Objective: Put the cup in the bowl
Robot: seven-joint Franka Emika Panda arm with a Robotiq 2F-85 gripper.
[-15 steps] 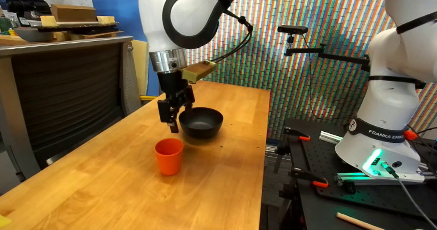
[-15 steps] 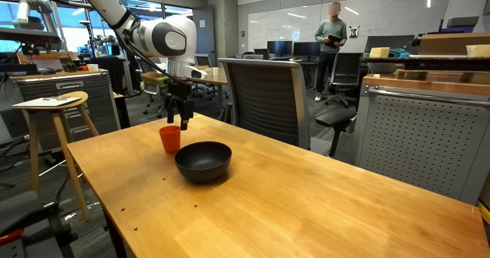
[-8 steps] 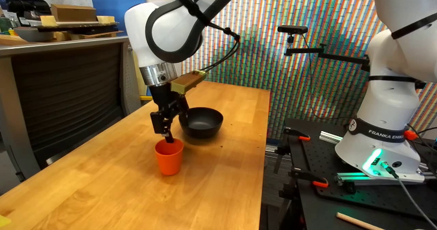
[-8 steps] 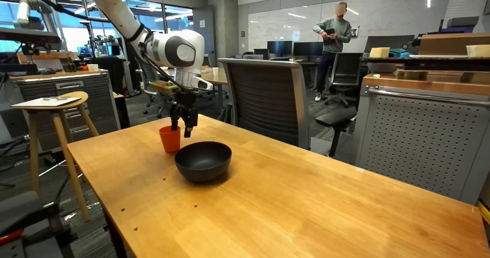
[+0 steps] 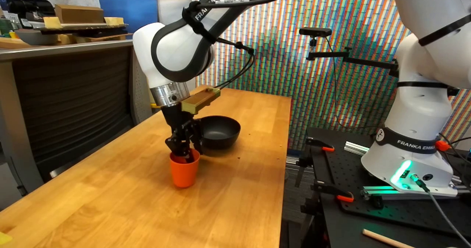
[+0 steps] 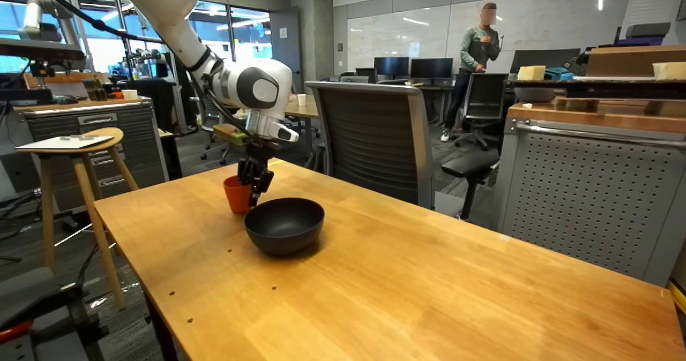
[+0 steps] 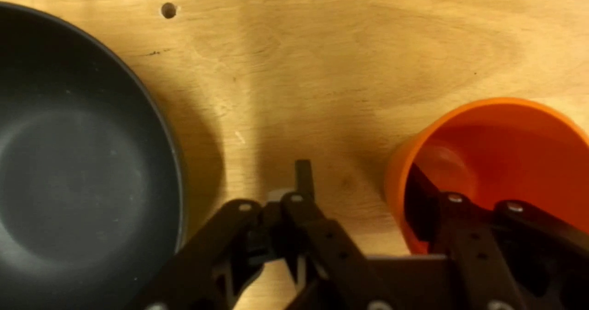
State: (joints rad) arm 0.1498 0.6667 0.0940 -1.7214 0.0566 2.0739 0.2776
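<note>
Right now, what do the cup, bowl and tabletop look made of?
Cup: probably smooth plastic, from its even orange and thin rim.
Bowl: matte black with soft highlights, perhaps plastic or ceramic; unclear which.
Tabletop: likely wood, faintly glossy, showing grain and reflections.

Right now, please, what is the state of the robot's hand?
Hand: open, straddling the wall of the round orange plastic cup, not gripping it.

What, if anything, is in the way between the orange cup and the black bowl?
Only the hand itself: in the wrist view, one finger stands between the cup and the bowl, the other finger inside the cup. Nothing else visible blocks the way, though the cup will probably need lifting to get in.
</note>
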